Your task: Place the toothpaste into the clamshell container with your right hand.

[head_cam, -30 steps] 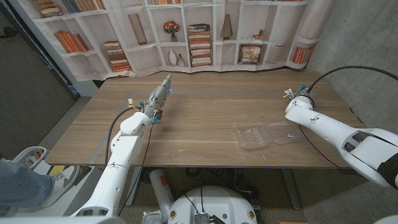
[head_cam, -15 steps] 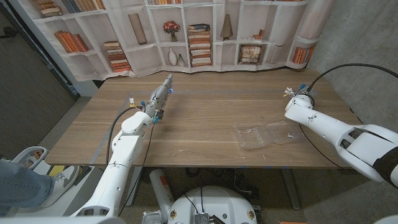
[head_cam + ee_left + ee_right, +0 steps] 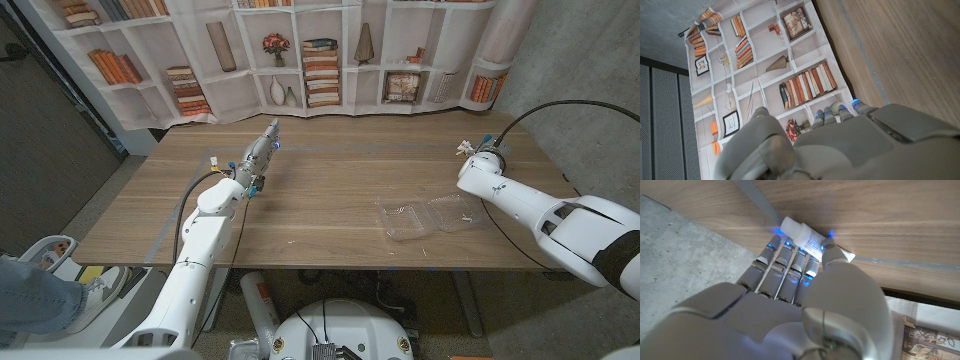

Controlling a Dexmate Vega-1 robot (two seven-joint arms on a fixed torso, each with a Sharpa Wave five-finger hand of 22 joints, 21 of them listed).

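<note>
Toothpaste (image 3: 807,239) is pinched between the thumb and fingers of the right hand (image 3: 474,152) near the far right table (image 3: 330,190) edge, ready for the open clamshell container (image 3: 430,216) nearby, while the left hand (image 3: 258,155) is kept aside, fingers straight and empty.

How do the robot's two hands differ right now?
The right hand pinches a small white toothpaste tube between thumb and fingers; the left hand holds nothing. The right hand sits at the table's far right, beyond the clamshell container; the left hand reaches out left of centre. Both are pale grey.
</note>
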